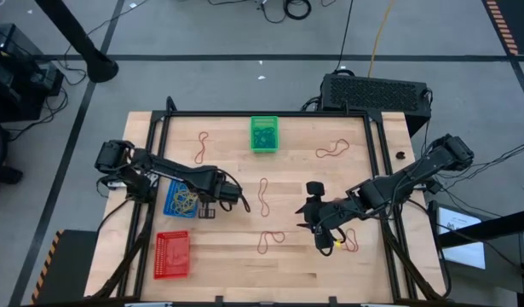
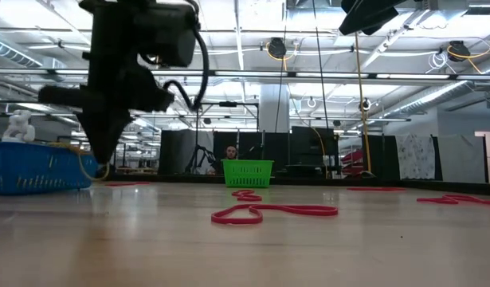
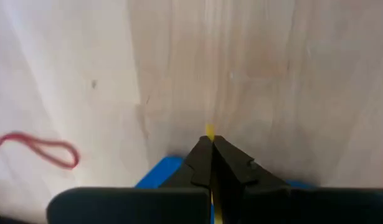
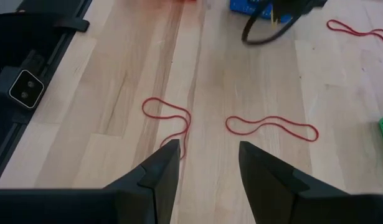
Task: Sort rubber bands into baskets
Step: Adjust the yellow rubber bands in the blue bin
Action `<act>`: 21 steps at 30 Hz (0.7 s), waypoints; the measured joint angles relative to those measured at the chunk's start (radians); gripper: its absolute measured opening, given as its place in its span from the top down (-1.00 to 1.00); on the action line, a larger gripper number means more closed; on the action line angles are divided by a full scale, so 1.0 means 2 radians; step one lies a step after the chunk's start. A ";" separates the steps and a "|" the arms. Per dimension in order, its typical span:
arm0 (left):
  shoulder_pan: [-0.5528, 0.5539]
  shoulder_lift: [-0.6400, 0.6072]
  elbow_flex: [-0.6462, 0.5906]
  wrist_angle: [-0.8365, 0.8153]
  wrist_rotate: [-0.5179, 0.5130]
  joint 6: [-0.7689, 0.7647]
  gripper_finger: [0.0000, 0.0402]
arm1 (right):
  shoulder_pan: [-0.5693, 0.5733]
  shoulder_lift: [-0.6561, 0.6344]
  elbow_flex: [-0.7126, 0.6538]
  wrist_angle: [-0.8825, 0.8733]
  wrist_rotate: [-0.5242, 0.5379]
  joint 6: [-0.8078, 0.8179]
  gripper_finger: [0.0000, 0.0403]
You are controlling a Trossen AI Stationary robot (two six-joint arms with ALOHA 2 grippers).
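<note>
My left gripper (image 1: 209, 207) points down at the table just right of the blue basket (image 1: 178, 198), shut on a yellow rubber band (image 3: 209, 129). In the low view the gripper (image 2: 101, 167) stands beside the blue basket (image 2: 33, 167). The basket holds several yellow bands. My right gripper (image 4: 205, 163) hovers open over the table's right half, above two red rubber bands (image 4: 169, 118) (image 4: 272, 126). The green basket (image 1: 263, 134) stands at the far middle. The red basket (image 1: 172, 254) is at the near left. My left gripper pinches the yellow rubber band between its two fingertips, coming from above and pointing down. A short yellow piece (image 3: 209, 130) sticks out past the tips and a thin yellow strip runs back between the fingers. Whether the band is clear of the table I cannot tell.
Red rubber bands lie loose on the wood: at the far left (image 1: 202, 147), at the far right (image 1: 333, 150), in the middle (image 1: 263, 194) and two near the front (image 1: 270, 241) (image 1: 351, 241). A black box (image 1: 377, 92) sits behind the table's far right corner.
</note>
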 joint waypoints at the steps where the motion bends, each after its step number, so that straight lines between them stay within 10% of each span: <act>1: -0.001 -0.008 0.002 -0.008 0.000 -0.001 0.97 | 0.000 0.000 0.000 0.000 0.000 0.000 0.22; 21: -0.047 -0.184 -0.044 -0.154 -0.023 -0.192 1.00 | 0.000 0.000 0.017 -0.005 0.000 0.000 0.22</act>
